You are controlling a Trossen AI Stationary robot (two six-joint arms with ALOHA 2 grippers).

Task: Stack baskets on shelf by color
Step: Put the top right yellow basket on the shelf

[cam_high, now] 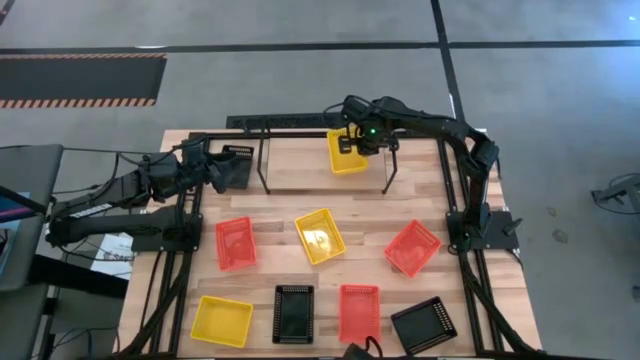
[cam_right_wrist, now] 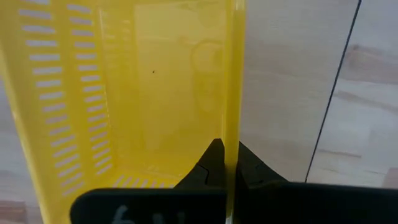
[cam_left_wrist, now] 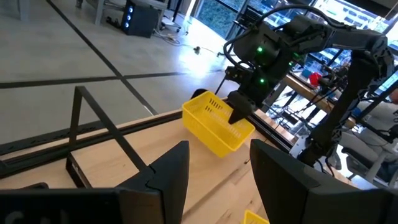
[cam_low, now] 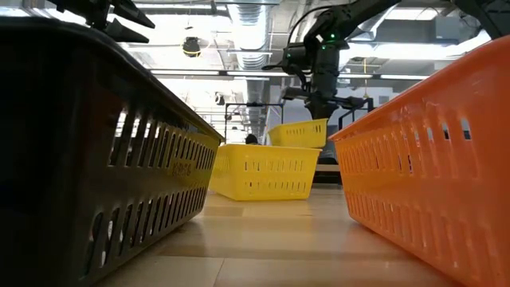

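Note:
My right gripper [cam_high: 352,140] is shut on a yellow basket [cam_high: 347,155] held over the right part of the black tube shelf [cam_high: 263,160], at the table's far side. The basket also shows tilted in the left wrist view [cam_left_wrist: 214,127] and raised in the low view [cam_low: 299,132]. My left gripper [cam_high: 215,172] is open at the far left, beside a black basket [cam_high: 238,160]; its fingers [cam_left_wrist: 168,171] hold nothing. Several red, yellow and black baskets lie flat on the table nearer the front. My right gripper pinches one side wall of the yellow basket at its rim [cam_right_wrist: 231,134], near a corner, one finger [cam_right_wrist: 210,163] inside the basket and one outside. The fingers come from above. The basket is lifted clear of the table and tilted.
Loose baskets lie on their bottoms: red [cam_high: 235,243], yellow [cam_high: 320,235], red [cam_high: 412,247], yellow [cam_high: 222,320], black [cam_high: 293,313], red [cam_high: 359,312], black [cam_high: 423,325]. The shelf's tubes also show in the left wrist view [cam_left_wrist: 93,124]. A larger black frame [cam_high: 465,290] edges the tabletop.

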